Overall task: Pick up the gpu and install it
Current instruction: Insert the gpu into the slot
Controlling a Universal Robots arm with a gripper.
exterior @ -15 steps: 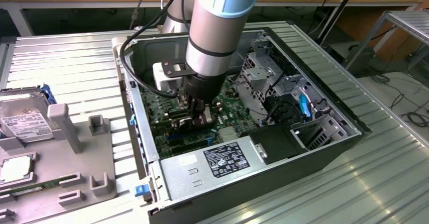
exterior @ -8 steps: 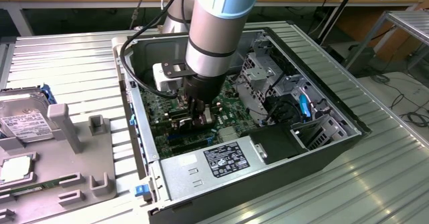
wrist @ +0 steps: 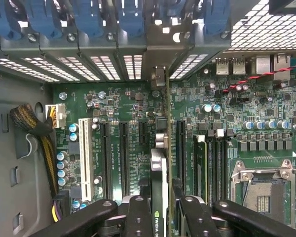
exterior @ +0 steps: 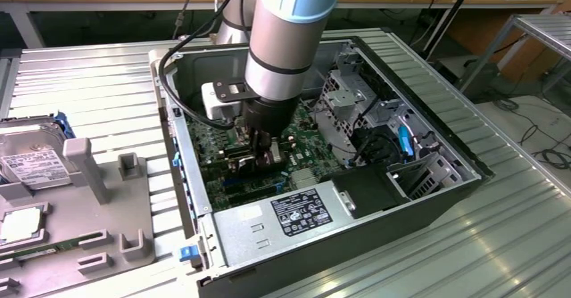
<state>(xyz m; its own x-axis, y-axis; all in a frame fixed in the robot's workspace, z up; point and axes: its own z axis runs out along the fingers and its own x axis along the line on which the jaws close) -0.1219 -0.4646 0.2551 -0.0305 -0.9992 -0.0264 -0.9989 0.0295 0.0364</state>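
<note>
Arm reaches down into the open computer case (exterior: 464, 164), gripper (wrist: 160, 207) fingers pinching the gpu (wrist: 158, 173) on edge, upright above the motherboard (wrist: 118, 108), presumably to meet a slot.

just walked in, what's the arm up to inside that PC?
The arm has its tool down inside the open PC case, closed on the gpu. The wrist view shows the card held on edge between the fingers, standing over the motherboard with its far end reaching the rear slot openings. Whether it is seated in a slot cannot be told. A hard drive sits on the fixture at the exterior view's left.
</note>
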